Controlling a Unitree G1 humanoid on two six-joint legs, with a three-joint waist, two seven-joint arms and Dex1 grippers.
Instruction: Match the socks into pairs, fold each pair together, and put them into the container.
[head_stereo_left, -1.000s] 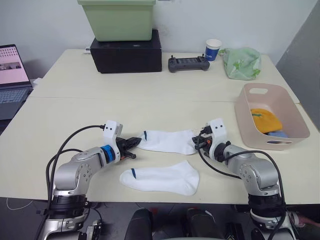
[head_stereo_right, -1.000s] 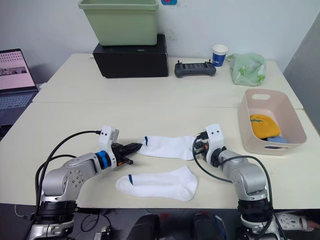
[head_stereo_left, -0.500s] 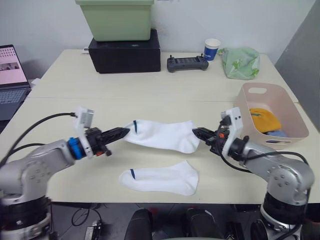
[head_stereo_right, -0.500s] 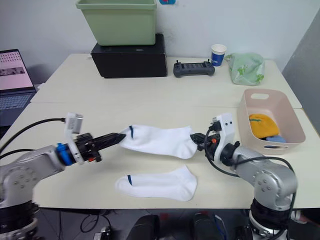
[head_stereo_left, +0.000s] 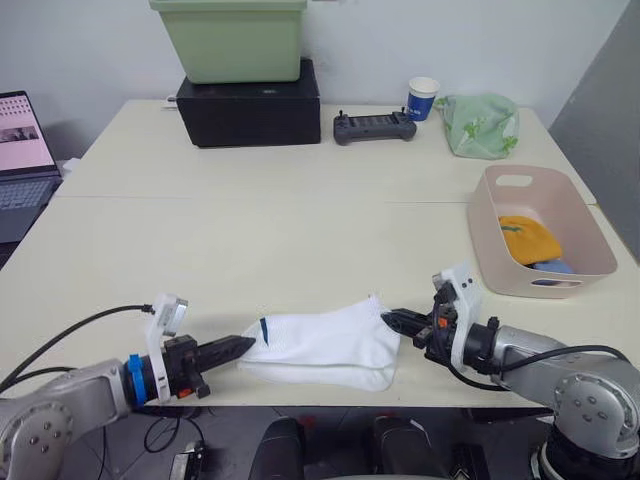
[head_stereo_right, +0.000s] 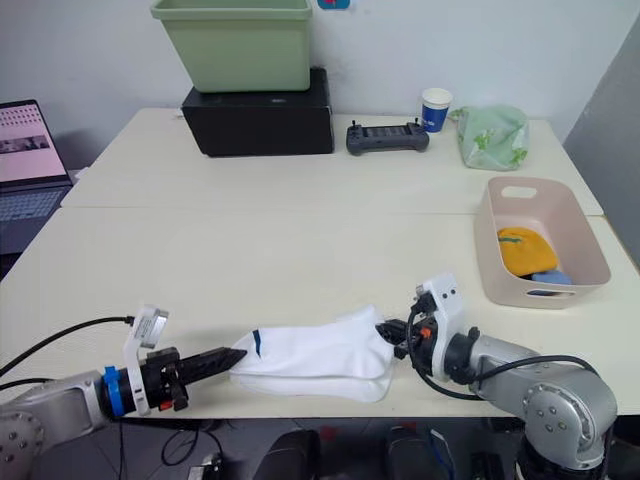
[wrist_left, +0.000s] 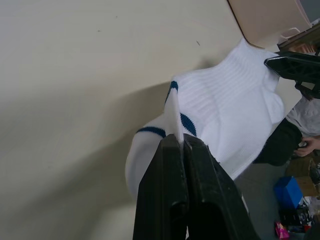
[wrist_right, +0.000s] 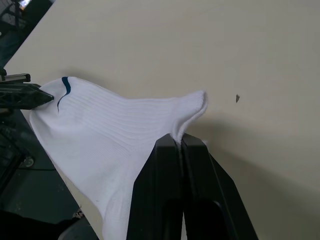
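White sock pair (head_stereo_left: 325, 340): stacked at the table's near edge, upper sock stretched between my left gripper (head_stereo_left: 238, 347) and right gripper (head_stereo_left: 398, 321), both jaws clenched on it. Soft, limp, light; I'd grip the ends.

A: where are the white socks (head_stereo_left: 322, 340) rn?

B: Stacked, one over the other, at the near edge of the table (head_stereo_left: 200, 240), dark stripes twd the left. Top one's pinched at both ends.

A: and the container (head_stereo_left: 541, 232)?

B: Pale pink basket by the right edge w/ a mustard-orange sock (head_stereo_left: 529, 240) + a light blue sock (head_stereo_left: 553, 267) inside.
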